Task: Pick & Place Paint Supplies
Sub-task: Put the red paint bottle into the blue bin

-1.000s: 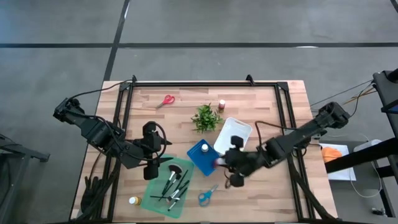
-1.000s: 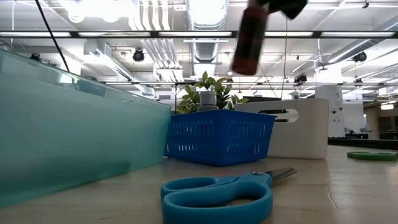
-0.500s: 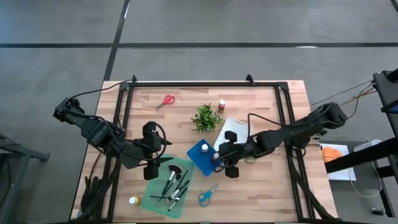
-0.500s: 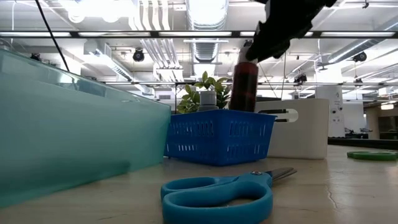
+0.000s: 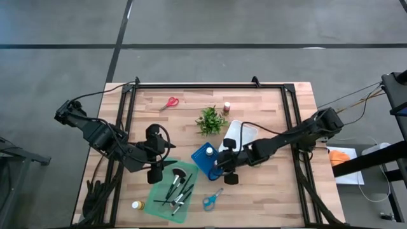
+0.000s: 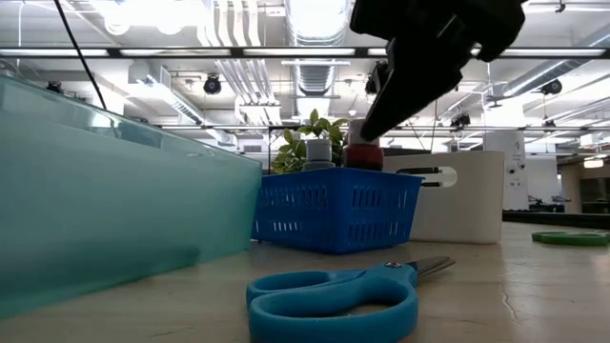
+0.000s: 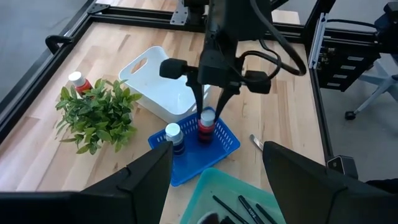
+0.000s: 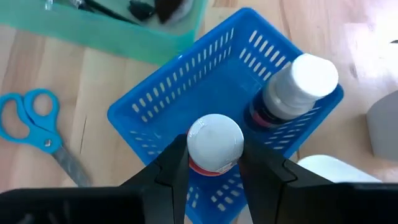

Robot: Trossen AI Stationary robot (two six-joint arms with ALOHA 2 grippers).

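My right gripper (image 8: 214,160) is shut on a red paint bottle with a white cap (image 7: 206,127), low inside the blue basket (image 5: 202,163). Only the bottle's top (image 6: 363,152) shows above the basket rim in the low view. A second white-capped bottle (image 8: 298,84) stands in the basket's far corner. My left gripper (image 5: 154,168) is open and empty over the far left edge of the green tray (image 5: 166,194), which holds several dark brushes (image 5: 178,187). My right gripper pinches the bottle's top end, at the white cap (image 8: 214,138), between its two fingers (image 8: 175,163). The fingers come from above, pointing down. The bottle stands upright inside the basket. The basket wall hides whether its bottom rests on the basket floor.
Blue scissors (image 5: 212,200) lie near the front, beside the basket. A white bin (image 5: 241,135) stands behind the basket, and a leafy plant (image 5: 210,120) beyond it. A white-capped red bottle (image 5: 226,107), red scissors (image 5: 169,103) and a yellow-capped bottle (image 5: 136,205) lie on the table.
My right gripper has gone toward the table's left edge and down with the red bottle, from above the table beside the basket to inside it. The bottle, tilted at first, has come upright and sunk behind the basket wall.
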